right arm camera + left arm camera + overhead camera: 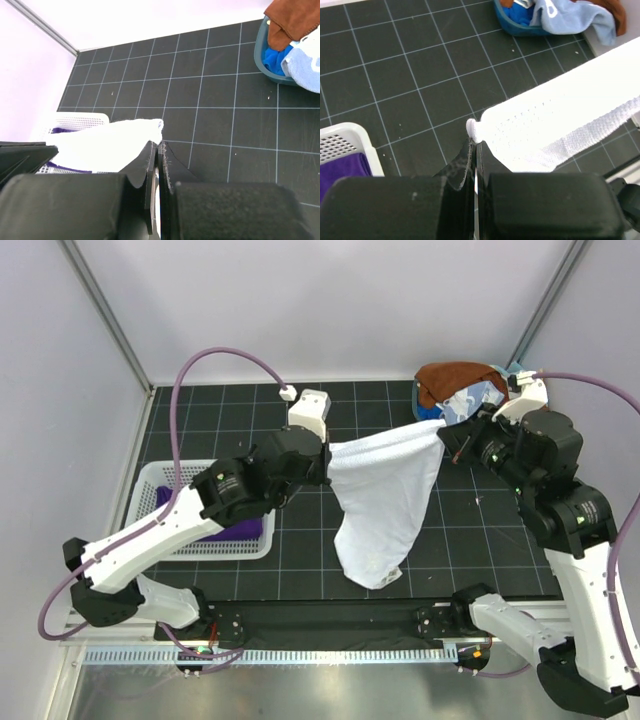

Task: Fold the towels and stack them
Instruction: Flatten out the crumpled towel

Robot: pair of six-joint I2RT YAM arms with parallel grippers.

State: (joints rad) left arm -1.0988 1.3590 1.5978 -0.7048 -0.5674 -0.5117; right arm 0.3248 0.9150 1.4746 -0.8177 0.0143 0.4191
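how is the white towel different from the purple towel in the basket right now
The white towel hangs stretched between the left hand and the right hand, each shut on an upper corner. The purple towel lies in the white basket, with neither hand on it. The white towel is spread in plain view; the purple towel is mostly hidden under the left arm. Both are soft cloth.

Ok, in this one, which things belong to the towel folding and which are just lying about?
Job: white towel, stretched between left end effector and right end effector; purple towel; light blue towel; rust-brown towel; white slotted basket, holding the purple one; blue-grey bin under the blue and brown ones.
Lying about: black grid mat.
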